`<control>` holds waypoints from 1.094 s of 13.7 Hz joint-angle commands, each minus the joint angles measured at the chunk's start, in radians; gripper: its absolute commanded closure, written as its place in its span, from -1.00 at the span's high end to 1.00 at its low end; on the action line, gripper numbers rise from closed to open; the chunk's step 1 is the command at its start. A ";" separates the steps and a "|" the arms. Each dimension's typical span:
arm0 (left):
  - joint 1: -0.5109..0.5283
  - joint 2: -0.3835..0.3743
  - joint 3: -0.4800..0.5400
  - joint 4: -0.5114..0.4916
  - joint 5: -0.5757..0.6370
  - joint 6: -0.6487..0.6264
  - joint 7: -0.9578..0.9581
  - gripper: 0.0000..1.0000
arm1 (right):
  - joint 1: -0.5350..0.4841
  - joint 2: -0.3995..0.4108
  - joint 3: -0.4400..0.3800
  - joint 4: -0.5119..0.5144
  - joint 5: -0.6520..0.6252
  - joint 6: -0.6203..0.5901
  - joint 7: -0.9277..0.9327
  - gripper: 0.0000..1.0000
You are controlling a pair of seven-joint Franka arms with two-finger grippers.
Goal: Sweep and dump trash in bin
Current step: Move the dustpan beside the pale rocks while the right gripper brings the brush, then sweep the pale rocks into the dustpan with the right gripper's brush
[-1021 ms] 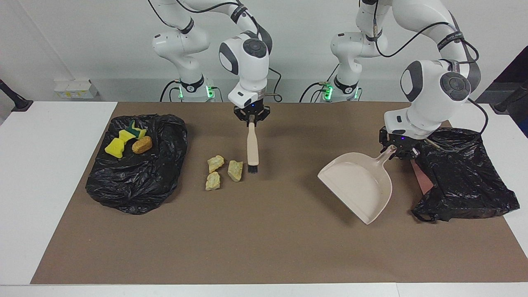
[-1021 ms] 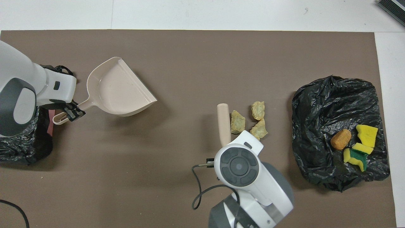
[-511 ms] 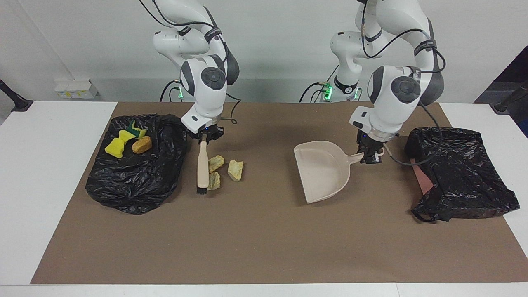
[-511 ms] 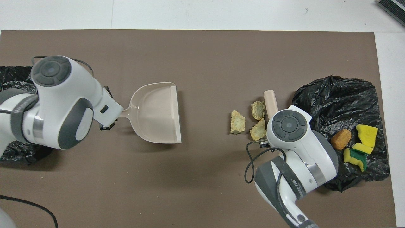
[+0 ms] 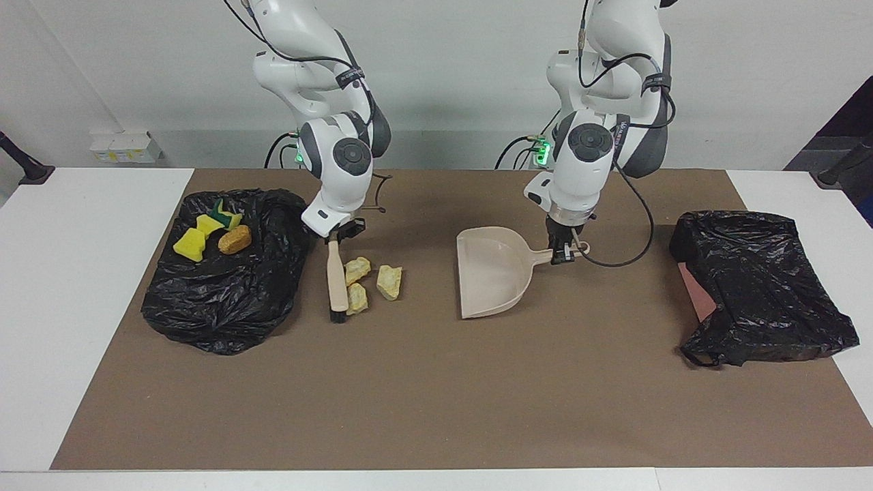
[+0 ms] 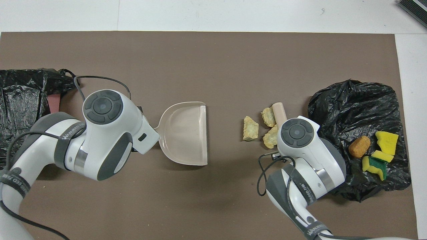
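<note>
Covering the table (image 5: 436,409), the brown mat carries two black bags (image 5: 225,286), one already holding sponge bits (image 5: 198,235) and a brown lump (image 5: 234,239). Left gripper (image 5: 560,254) pinches the dustpan (image 5: 492,273) handle; right gripper (image 5: 337,233) pinches the brush (image 5: 335,276), touching two of the three unswept chunks (image 5: 372,283)

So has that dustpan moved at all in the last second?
Yes. The left gripper has carried the dustpan away from the black bag, toward the rock chunks.
</note>
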 commanded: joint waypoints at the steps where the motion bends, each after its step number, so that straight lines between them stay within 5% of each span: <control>1: -0.075 -0.064 0.015 -0.087 0.025 0.036 -0.143 -1.00 | 0.056 0.045 0.010 0.005 0.111 0.056 -0.020 -1.00; 10: -0.153 -0.082 0.013 -0.202 0.121 0.151 -0.327 -1.00 | 0.295 0.054 0.010 0.105 0.418 0.052 -0.021 -1.00; 15: -0.034 -0.036 0.012 -0.168 0.048 0.211 -0.172 -1.00 | 0.280 0.031 -0.001 0.280 0.424 -0.247 -0.018 -1.00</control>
